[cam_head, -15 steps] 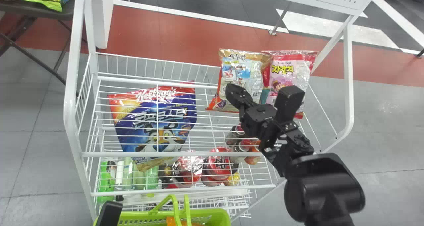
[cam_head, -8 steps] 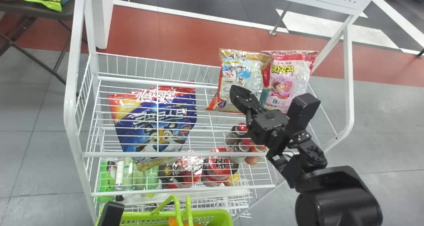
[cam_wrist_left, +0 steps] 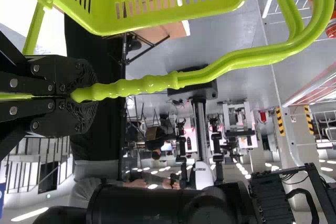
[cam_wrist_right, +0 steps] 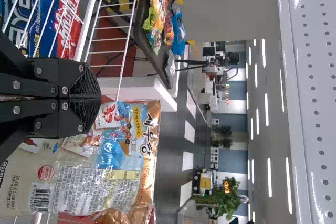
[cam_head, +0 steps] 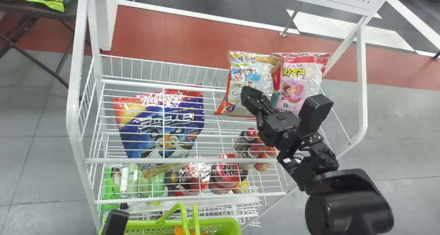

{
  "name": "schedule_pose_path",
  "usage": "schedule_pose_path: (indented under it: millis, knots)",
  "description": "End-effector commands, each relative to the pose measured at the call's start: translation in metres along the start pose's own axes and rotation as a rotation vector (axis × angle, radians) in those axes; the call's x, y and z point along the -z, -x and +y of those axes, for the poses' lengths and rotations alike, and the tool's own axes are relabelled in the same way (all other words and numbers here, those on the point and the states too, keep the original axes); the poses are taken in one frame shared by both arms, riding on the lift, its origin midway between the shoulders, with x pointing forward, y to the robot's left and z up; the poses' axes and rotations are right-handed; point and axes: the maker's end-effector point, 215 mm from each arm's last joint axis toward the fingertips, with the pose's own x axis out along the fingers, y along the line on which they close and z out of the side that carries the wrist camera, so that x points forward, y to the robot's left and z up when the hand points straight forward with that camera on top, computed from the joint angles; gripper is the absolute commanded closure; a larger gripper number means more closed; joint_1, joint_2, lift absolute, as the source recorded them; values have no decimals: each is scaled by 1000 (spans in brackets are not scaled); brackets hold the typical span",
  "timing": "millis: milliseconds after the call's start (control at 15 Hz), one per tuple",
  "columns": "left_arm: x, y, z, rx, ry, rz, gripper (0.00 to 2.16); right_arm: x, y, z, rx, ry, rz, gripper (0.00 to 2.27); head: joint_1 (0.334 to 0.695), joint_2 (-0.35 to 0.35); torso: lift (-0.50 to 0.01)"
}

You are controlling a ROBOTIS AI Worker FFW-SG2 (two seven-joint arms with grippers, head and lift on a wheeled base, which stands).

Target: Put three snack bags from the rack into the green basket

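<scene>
For the step in hand, judged as getting the tan and orange plastic snack bag (cam_head: 252,68), the R gripper (cam_wrist_right: 100,98) should be opened wide first, b/c its fingers are clenched w/ no bag b/w them. The bag is on the white wire rack (cam_head: 223,160), next to the pink and red shiny snack bag (cam_head: 295,76). One finger should be slid behind the bag and one kept in front, then a soft squeeze given, so it isn't pushed over or popped. It should be lifted clear of the wires before being moved to the green plastic basket (cam_head: 220,224).

The R arm is bent in from the bottom right, w/ its fingertips pointed up and to the left, by the tan bag's front. The bumpy green plastic handle (cam_wrist_left: 147,84) is gripped tight by the L gripper (cam_wrist_left: 89,93).
</scene>
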Motion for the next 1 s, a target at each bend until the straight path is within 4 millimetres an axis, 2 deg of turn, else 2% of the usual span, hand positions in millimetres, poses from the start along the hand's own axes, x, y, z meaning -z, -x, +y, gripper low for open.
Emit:
schedule_pose_path:
  millis: [0,200,333,533,667,733,800,933]
  knots:
    - [-1,0,-1,2,-1,-2,1470,7,-19,-15,30,4,13,-2,695,-350,0]
    - [-1,-1,0,0,0,-1,1470,-2,-39,-37,92,23,-27,66,695,-350,0]
    - [-1,-1,0,0,1,0,1470,3,-50,-47,106,22,-15,66,695,-350,0]
    - [-3,0,0,-2,-4,-2,1470,17,-67,-51,112,44,22,83,695,-350,0]
    - [-4,0,1,-2,-3,-1,1470,26,-72,-46,88,56,42,228,695,-350,0]
    - [-4,0,2,-2,1,2,1470,27,-73,-43,73,60,46,380,695,-350,0]
    - [-6,0,2,-2,-3,0,1470,30,-74,-38,56,67,56,633,695,-350,0]
    - [-5,0,2,-2,-1,2,1470,36,-76,-33,32,59,84,1754,695,-350,0]
